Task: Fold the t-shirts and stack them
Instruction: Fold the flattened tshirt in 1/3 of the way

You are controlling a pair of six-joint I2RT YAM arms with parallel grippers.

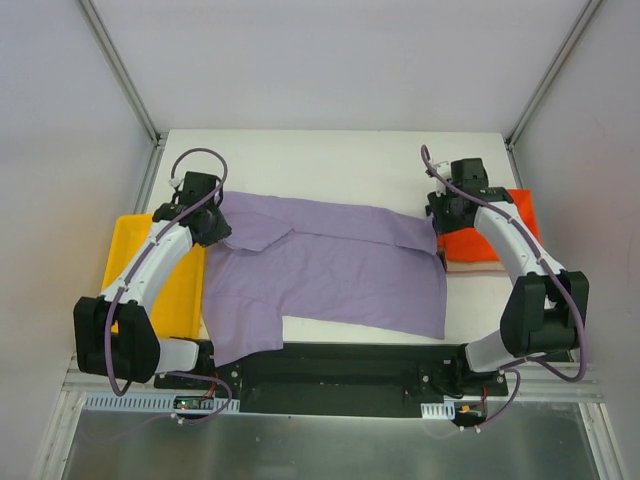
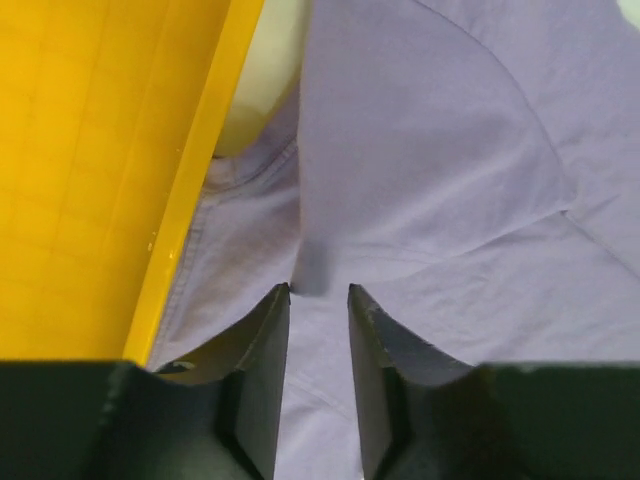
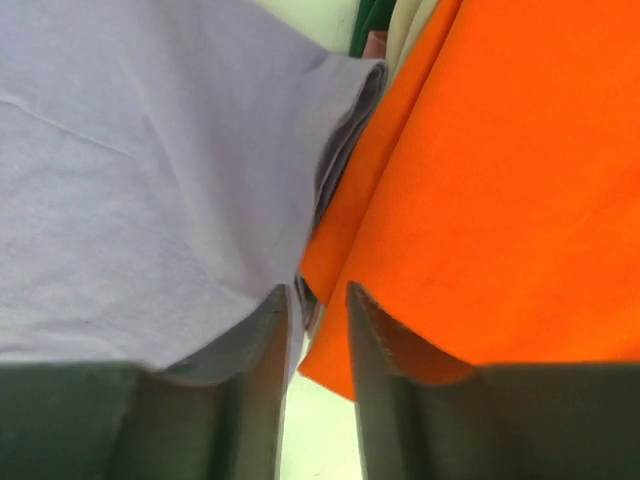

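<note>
We see left fingers [image 2: 262,350], right fingers [image 3: 378,365] slightly parted, released; purple t-shirt [image 1: 330,270] spread across desk [image 1: 330,160] for folding.

No lettering, label or number can be read on the purple shirt [image 1: 330,275], orange shirt [image 1: 465,243] or tray [image 1: 128,240].

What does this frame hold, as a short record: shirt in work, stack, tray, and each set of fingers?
shirt in work: purple t-shirt, spread across the table, one fold along its far edge
stack: orange-red folded shirt on a tan one, at the table's right edge
tray: yellow tray, beside the purple shirt's left end
left fingers: slightly apart, low over the shirt next to the tray, nothing clamped
right fingers: slightly apart, where the purple shirt's right end meets the orange-red one
</note>
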